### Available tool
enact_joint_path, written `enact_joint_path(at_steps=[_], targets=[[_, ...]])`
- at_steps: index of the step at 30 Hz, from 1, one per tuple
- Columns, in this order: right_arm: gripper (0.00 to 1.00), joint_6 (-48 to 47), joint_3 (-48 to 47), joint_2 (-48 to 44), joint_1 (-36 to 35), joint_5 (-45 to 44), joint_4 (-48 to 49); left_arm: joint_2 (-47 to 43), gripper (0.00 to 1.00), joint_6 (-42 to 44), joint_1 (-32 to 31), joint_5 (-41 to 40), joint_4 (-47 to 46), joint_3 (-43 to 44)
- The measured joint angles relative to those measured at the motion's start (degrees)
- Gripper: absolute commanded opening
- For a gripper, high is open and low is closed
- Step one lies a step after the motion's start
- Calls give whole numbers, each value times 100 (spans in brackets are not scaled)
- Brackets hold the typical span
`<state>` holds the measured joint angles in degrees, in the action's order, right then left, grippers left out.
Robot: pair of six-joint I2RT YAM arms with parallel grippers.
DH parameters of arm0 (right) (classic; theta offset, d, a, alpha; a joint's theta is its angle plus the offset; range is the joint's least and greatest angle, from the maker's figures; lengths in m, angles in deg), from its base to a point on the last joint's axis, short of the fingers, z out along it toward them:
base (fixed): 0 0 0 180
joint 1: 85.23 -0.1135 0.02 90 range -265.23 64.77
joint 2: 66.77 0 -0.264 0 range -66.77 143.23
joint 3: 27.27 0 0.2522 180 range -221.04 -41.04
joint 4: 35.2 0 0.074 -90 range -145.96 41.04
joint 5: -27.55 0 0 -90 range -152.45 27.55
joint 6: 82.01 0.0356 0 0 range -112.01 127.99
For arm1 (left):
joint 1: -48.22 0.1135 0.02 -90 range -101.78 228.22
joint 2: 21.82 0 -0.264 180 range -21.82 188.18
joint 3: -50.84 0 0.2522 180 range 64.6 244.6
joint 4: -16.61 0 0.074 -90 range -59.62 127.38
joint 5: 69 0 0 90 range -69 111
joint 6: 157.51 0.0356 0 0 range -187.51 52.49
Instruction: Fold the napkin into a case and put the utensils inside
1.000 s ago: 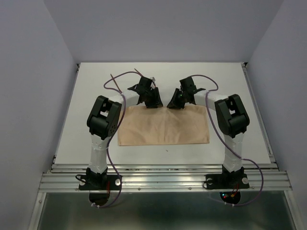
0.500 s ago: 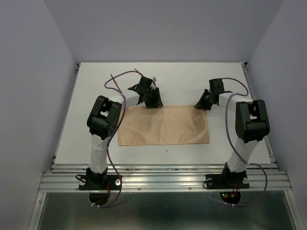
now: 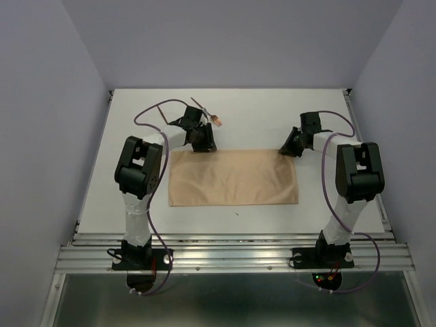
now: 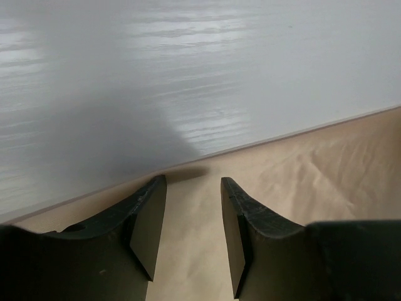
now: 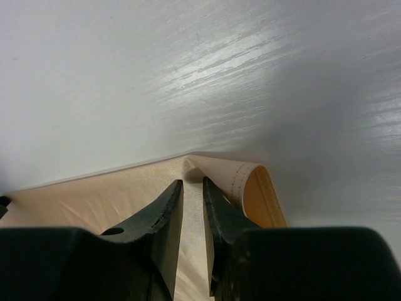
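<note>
Top view: the napkin (image 3: 231, 178) is lying flat on the surface (image 3: 327, 109), long axis left to right; the left fingers (image 3: 201, 141) are hanging over its far edge, in from the far left corner, the right fingers (image 3: 289, 147) at its far right corner. Left wrist: fingers are standing apart, empty, over the far edge. Right wrist: fingers are standing narrow beside the curled corner (image 5: 257, 188); a pinch cannot be told.

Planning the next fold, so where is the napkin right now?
In the top view the napkin lies spread in the middle of the table, the left gripper at its far edge, in from the far left corner, and the right gripper at its far right corner.
</note>
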<state>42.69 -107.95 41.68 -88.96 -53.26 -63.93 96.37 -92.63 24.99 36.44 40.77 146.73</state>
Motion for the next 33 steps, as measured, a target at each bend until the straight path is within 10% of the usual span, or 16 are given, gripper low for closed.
enact_joint_path(at_steps=[33], targets=[[35,-343,-35,-444,131,-212,-619,-981,56,105,1541,-800,632,-745]])
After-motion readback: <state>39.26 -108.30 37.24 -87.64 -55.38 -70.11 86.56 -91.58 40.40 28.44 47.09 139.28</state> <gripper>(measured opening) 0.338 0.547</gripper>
